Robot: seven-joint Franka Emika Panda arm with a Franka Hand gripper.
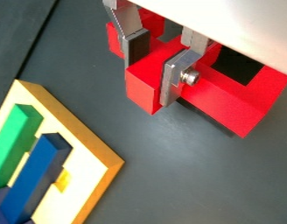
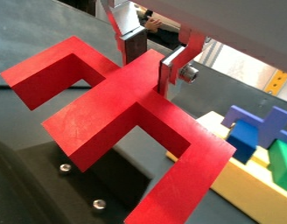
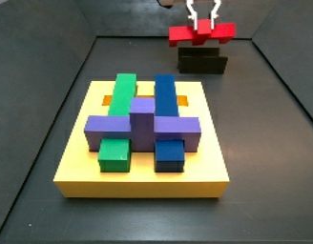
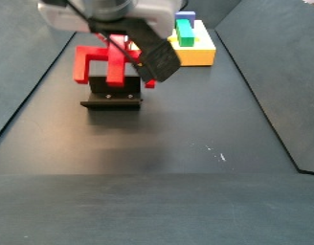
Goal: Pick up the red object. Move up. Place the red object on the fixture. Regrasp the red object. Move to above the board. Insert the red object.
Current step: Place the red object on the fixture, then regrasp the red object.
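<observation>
Overhead, one red object (image 3: 200,34) between two fingers (image 1: 175,77), above one fixture (image 3: 201,62).

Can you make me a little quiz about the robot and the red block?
1. True or false: the gripper has its jaws closed on the red object.
2. What sits right below the red object in a side view? A) the board B) the fixture C) a bowl
3. Fill in: the long blue bar on the board lies beside a long ____ bar.

Key: 1 true. 2 B. 3 green.
</observation>
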